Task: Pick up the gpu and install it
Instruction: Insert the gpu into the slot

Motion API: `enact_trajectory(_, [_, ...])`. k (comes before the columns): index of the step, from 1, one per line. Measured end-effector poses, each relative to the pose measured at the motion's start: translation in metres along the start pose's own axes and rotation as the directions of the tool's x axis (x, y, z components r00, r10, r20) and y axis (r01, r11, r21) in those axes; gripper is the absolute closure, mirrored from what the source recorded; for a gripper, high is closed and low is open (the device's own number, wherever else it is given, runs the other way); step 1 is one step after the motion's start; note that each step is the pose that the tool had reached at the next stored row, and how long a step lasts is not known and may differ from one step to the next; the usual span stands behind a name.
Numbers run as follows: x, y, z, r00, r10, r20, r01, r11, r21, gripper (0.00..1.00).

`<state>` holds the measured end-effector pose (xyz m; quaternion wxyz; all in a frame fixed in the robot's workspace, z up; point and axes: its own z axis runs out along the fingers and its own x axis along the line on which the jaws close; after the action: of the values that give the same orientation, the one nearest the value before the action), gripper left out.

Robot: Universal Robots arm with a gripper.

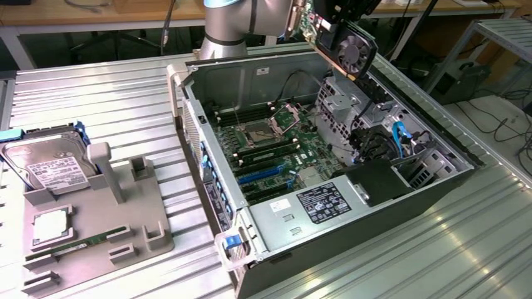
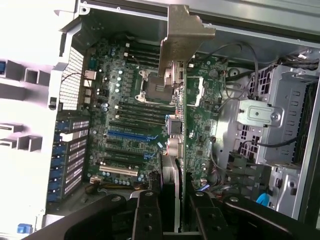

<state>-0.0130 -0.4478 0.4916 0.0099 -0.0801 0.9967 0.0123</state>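
Note:
The gpu [image 1: 352, 50], a black card with one round fan, hangs tilted above the far rim of the open computer case [image 1: 453, 180]. My gripper [image 1: 323, 17] is shut on it from above. In the wrist view the gpu [image 2: 181, 125] is seen edge-on, its silver bracket [image 2: 182, 40] at the end away from the camera. The black fingers [image 2: 147, 215] clamp it on both sides, my gripper [image 2: 175, 216] centred on the card. Below it lies the green motherboard [image 2: 120, 100] with blue expansion slots [image 2: 131, 135].
A grey fixture tray [image 1: 146, 230] on the exterior view's left holds a silver hard drive [image 1: 50, 168], a square chip [image 1: 50, 227] and a green memory stick [image 1: 75, 246]. Inside the case are a drive cage [image 2: 280, 115], cables and a silver power supply [image 1: 378, 184].

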Motion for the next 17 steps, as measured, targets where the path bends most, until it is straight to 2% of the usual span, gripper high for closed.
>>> enact_trajectory(11, [0.0000, 0.0000, 0.0000, 0.9984, -0.056, -0.0013, 0.056, 0.9984, -0.0012, 0.73])
enact_trajectory(13, [0.0000, 0.0000, 0.0000, 0.9943, -0.106, -0.0024, 0.106, 0.9943, -0.0024, 0.73])
enact_trajectory(17, [0.0000, 0.0000, 0.0000, 0.9909, -0.135, -0.0029, 0.135, 0.9909, -0.0031, 0.73])
